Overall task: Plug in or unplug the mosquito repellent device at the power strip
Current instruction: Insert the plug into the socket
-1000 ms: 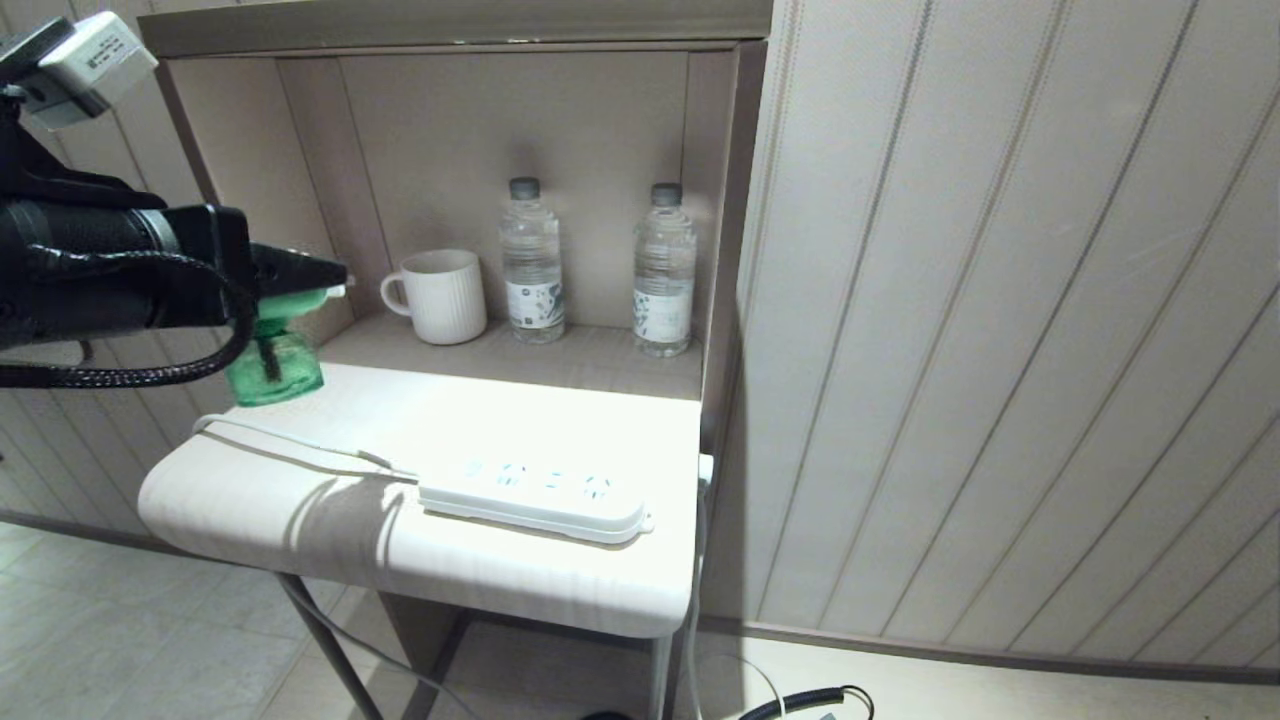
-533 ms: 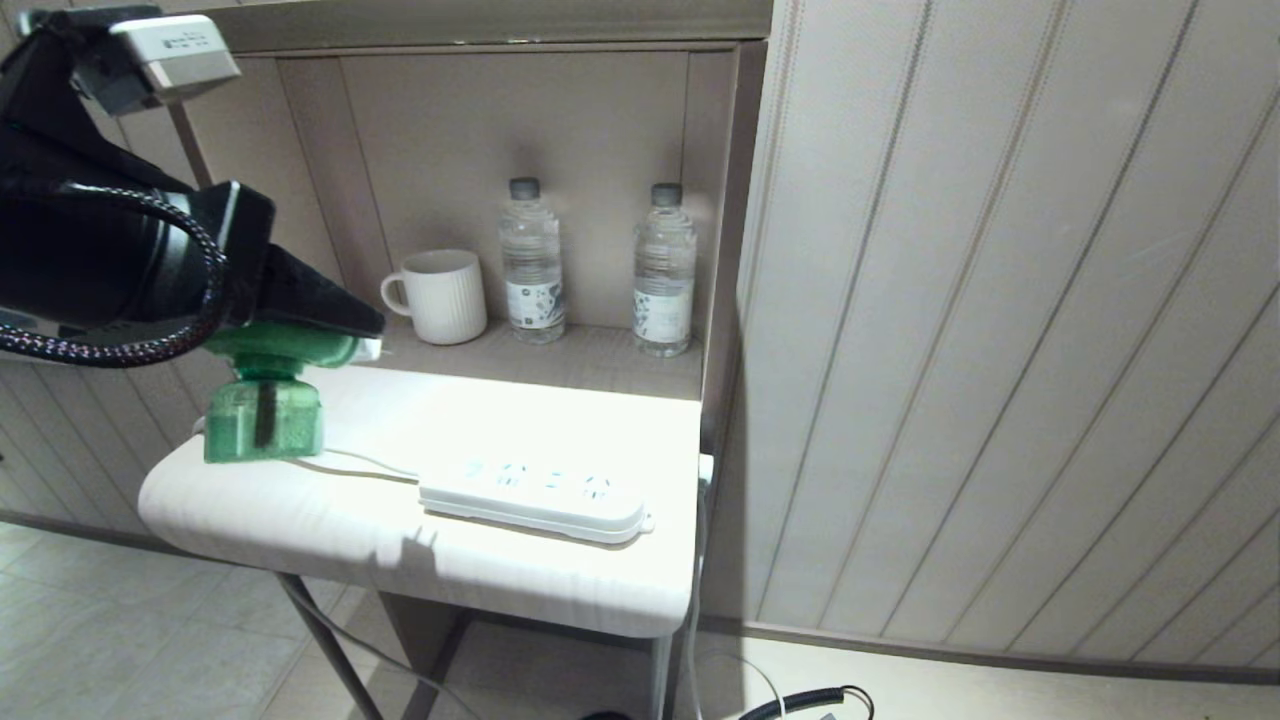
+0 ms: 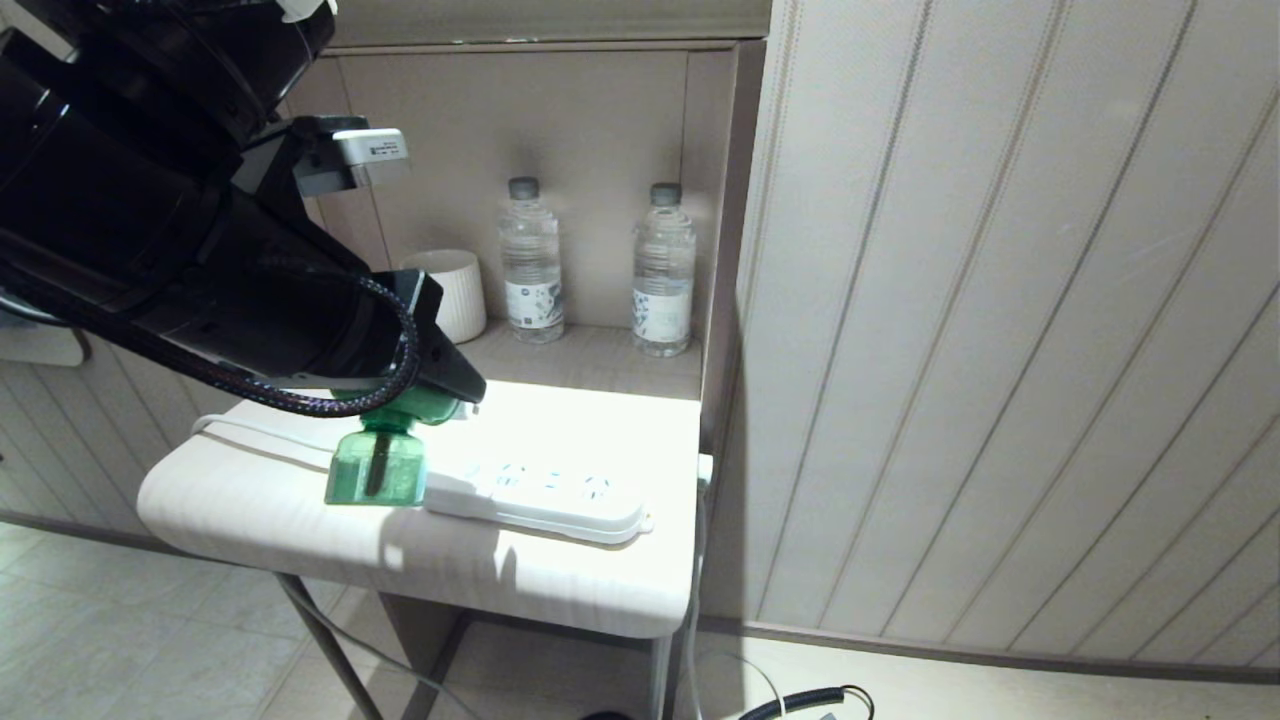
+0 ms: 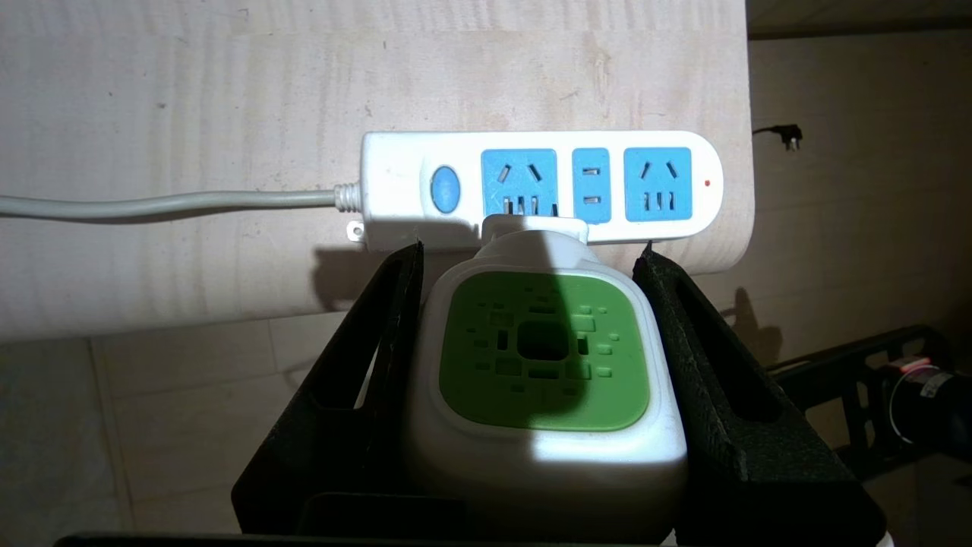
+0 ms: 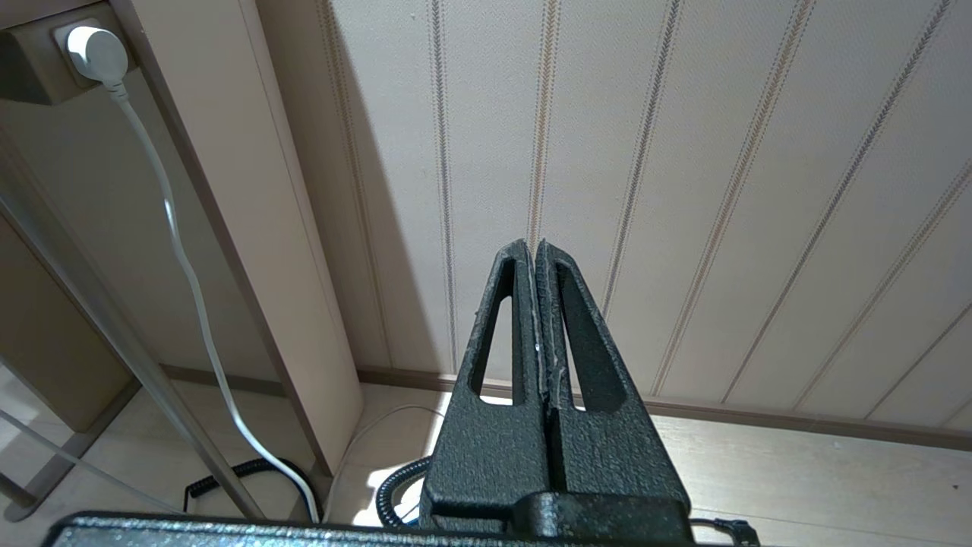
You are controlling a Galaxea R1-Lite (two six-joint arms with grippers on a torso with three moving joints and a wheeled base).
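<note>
Left pincer (image 4: 531,258) clamps the mosquito repellent device (image 4: 543,357) — hanging beside the power strip (image 4: 539,186).

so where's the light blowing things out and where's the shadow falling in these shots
Head view: the tabletop is washed out by glare, nearly swallowing the power strip; the left hand casts a shadow toward the table's front edge. Left wrist view: a hard shadow line crosses the mosquito repellent device, leaving one corner of its cap brightly lit. Right wrist view: light on the wall panels, with a distinct shadow edge on the left.

Smooth white plastic is seen on the power strip (image 4: 395,182); the fingers (image 4: 729,395) are rough matt black; the tabletop (image 3: 300,520) is pale woodgrain.
</note>
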